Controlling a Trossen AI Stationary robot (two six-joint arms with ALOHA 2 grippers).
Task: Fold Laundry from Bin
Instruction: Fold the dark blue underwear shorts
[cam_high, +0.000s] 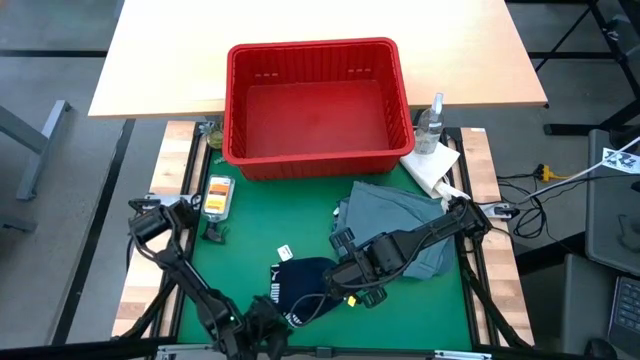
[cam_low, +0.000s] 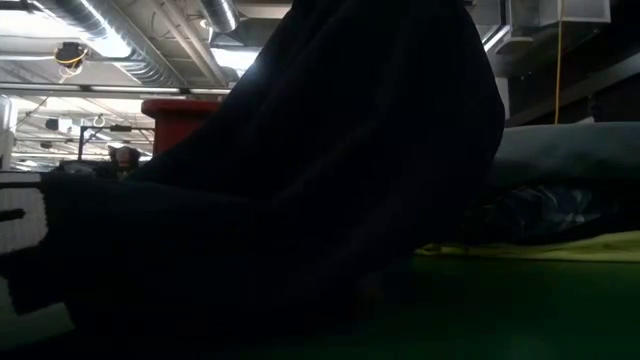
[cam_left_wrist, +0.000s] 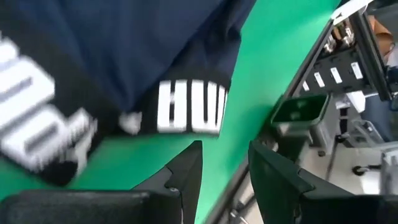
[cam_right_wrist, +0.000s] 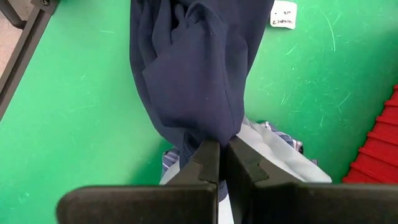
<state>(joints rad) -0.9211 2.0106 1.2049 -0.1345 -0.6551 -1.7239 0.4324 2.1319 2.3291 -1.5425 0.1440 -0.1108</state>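
Start at your left: the left gripper (cam_high: 262, 322) sits low at the near edge of the green mat (cam_high: 250, 232), and in its wrist view its two fingers (cam_left_wrist: 186, 174) stand apart with only mat between them, so it holds nothing; the dark navy garment (cam_left_wrist: 124, 56) with white lettering lies just ahead of it, not between the fingers. Beside that arm on the mat you have a small orange-and-white packet (cam_high: 217, 195) and a little white tag (cam_high: 284, 252), neither part of the job. Move to the middle and you find the navy garment (cam_high: 300, 282) bunched near the front of the mat, with the right gripper (cam_high: 348, 280) on its edge; the right wrist view shows those fingers (cam_right_wrist: 210, 163) pinched tight on a fold of navy cloth, so that arm is grasping it. Just behind and to the right lies the grey-blue garment (cam_high: 395, 225), spread loosely on the mat under the right arm, and a bit of plaid shirt (cam_right_wrist: 273, 134) peeks from beneath it. At the back the red bin (cam_high: 318, 105) looks emptied, with a white paper towel (cam_high: 432, 165) and a small bottle (cam_high: 432, 120) off its right corner. By my reading the unloading is done, but no piece looks neatly folded yet; a yellow strip (cam_low: 540, 247) shows only in the low view.
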